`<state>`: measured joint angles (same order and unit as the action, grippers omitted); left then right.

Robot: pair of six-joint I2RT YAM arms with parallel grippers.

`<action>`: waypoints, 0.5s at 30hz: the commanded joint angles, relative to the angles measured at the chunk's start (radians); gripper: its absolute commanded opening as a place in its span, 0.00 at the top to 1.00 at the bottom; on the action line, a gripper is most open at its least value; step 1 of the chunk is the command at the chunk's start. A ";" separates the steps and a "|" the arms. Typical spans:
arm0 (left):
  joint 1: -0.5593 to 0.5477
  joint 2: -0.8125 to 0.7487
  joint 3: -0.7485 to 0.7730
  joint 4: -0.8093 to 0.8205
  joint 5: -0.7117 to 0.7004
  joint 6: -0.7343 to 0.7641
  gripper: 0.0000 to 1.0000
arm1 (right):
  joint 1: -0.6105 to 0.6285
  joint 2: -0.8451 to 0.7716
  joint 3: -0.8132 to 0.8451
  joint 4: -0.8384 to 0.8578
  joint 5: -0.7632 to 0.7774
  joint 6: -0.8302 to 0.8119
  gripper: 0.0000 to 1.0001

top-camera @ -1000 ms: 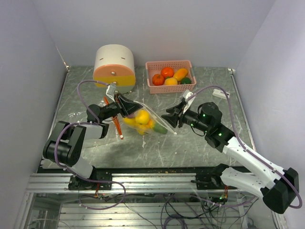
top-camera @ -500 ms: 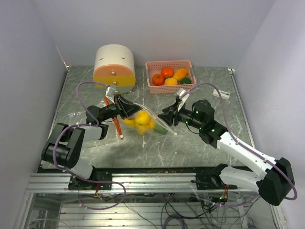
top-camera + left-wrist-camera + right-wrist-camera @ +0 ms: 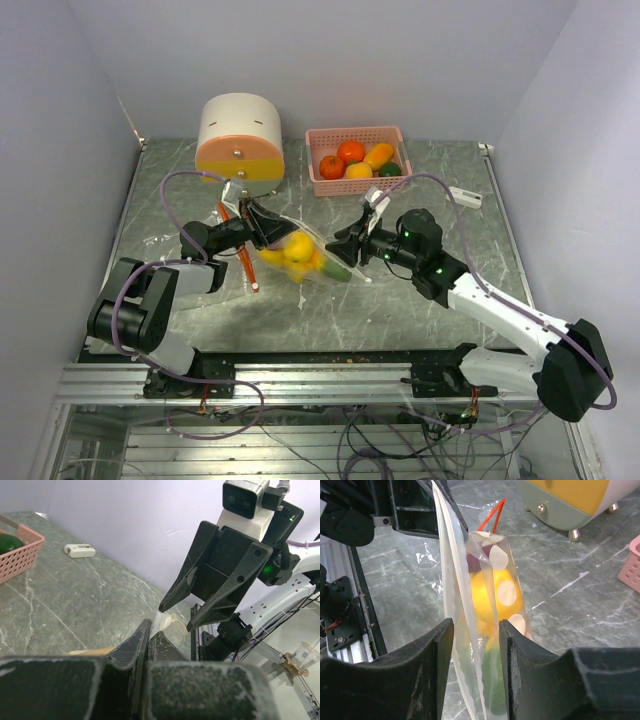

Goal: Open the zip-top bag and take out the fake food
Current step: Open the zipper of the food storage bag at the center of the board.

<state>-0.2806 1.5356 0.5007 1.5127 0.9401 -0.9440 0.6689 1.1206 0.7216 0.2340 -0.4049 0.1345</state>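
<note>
- Top external: the left gripper has its fingers pressed together on the upper corner of the zip-top bag, which hangs slanted over the middle of the table.
- The fake food is inside the bag, mostly yellow with green at the lower end.
- The right gripper is at the bag's other end with its fingers spread.
- At the back of the table stand a round drawer box and a pink basket.
- Left wrist: the left gripper's fingers are shut tight against each other, and a sliver of clear bag shows just past their tips.
- The right gripper faces them from close by, jaws parted.
- A small white device lies well apart on the table.
- Right wrist: the right gripper's two fingers stand apart on either side of the bag. It cannot be told whether either finger touches the film.
- The bag's top edge runs up into the left gripper.
- Through the plastic show a yellow piece and a green piece below it.
</note>
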 commanded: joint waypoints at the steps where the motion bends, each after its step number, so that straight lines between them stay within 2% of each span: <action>1: -0.005 -0.008 0.005 0.215 0.017 0.021 0.93 | 0.001 0.025 -0.020 0.045 -0.004 0.007 0.58; 10: -0.006 -0.014 0.000 0.214 0.018 0.024 0.93 | 0.001 0.081 -0.001 0.051 0.019 -0.002 0.61; 13: -0.006 -0.010 0.002 0.213 0.019 0.022 0.93 | 0.001 0.072 0.001 0.054 0.014 0.003 0.72; 15: -0.005 -0.006 0.002 0.214 0.019 0.023 0.93 | 0.002 0.053 -0.003 0.059 0.041 0.010 0.85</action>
<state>-0.2806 1.5356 0.5007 1.5127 0.9401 -0.9401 0.6693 1.2026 0.7139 0.2493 -0.3950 0.1383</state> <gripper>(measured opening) 0.075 0.244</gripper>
